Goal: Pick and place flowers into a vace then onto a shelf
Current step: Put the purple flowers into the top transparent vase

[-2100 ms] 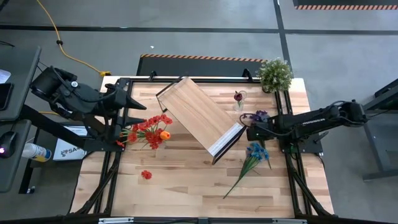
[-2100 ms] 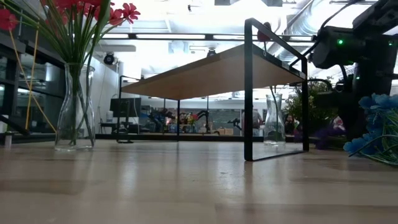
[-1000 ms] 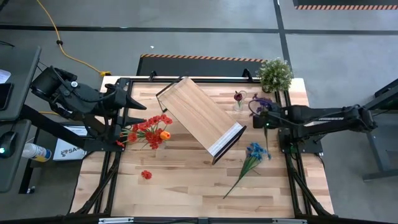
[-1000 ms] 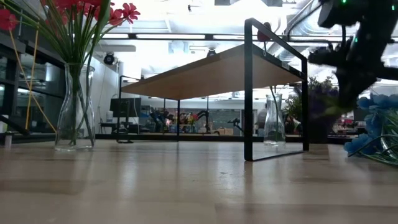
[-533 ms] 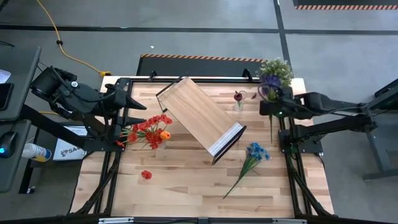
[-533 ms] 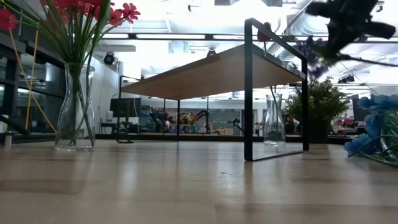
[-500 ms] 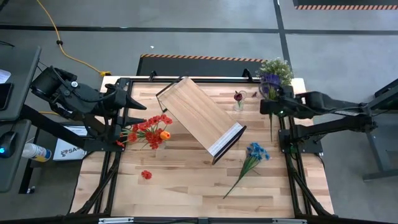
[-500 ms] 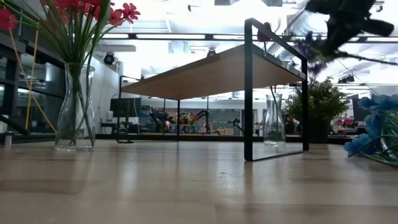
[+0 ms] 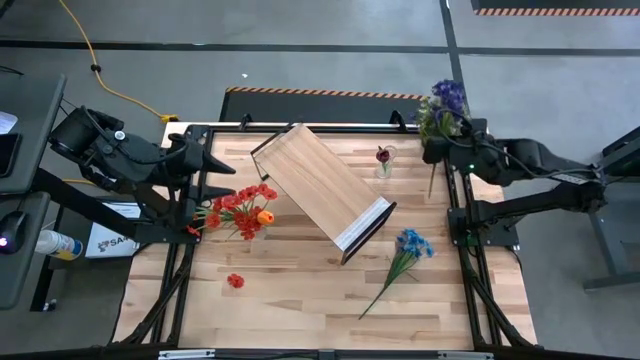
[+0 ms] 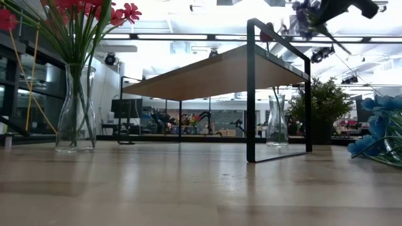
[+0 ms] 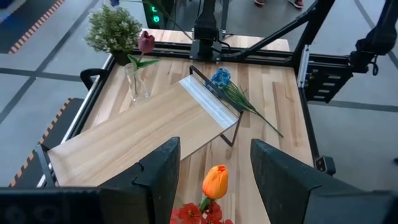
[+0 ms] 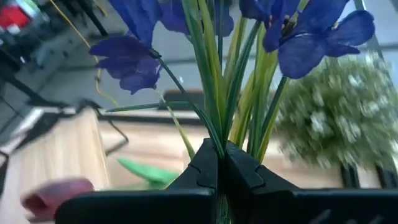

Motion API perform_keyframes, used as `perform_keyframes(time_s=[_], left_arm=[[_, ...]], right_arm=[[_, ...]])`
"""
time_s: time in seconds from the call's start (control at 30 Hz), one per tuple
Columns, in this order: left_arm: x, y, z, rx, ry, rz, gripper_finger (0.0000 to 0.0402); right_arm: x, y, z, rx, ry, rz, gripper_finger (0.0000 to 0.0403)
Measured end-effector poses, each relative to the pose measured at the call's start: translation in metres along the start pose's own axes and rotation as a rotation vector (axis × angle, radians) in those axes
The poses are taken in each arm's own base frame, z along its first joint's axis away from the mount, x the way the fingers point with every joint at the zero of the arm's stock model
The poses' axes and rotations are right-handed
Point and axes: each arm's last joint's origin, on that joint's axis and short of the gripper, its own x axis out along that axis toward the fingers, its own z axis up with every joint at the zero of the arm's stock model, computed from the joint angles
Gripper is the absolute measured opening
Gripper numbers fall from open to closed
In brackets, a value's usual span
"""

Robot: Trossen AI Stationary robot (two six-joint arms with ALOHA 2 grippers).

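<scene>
Right hand [image 12: 219, 163] clamped on purple flowers [image 9: 447, 96], above potted plant [image 9: 434, 120].

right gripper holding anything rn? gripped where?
Yes: the right gripper is shut on the purple flowers, pinching their green stems below the blooms. Left gripper holds nothing.

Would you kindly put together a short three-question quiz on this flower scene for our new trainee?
1. True or false: the right gripper is shut on the purple flowers.
2. Which flower stands in the small vase beside the shelf? A) dark red B) orange C) blue
3. Fill in: the blue flowers lie on the ____.

Key: 1 true; 2 A; 3 table.
</scene>
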Motion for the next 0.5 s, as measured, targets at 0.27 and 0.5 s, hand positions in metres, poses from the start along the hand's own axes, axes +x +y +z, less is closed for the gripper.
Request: perform_keyframes(time_s=[0.27,0.5], left_arm=[[0.0,0.0,0.0,-0.004,-0.002,0.006,0.023],[0.0,0.0,0.0,-0.006,-0.003,0.007,0.023]], right_arm=[[0.01,0.022,0.004,-0.039,-0.199,-0.025,0.0],[0.023,0.051,0.006,-0.048,-0.35,-0.069,0.0]])
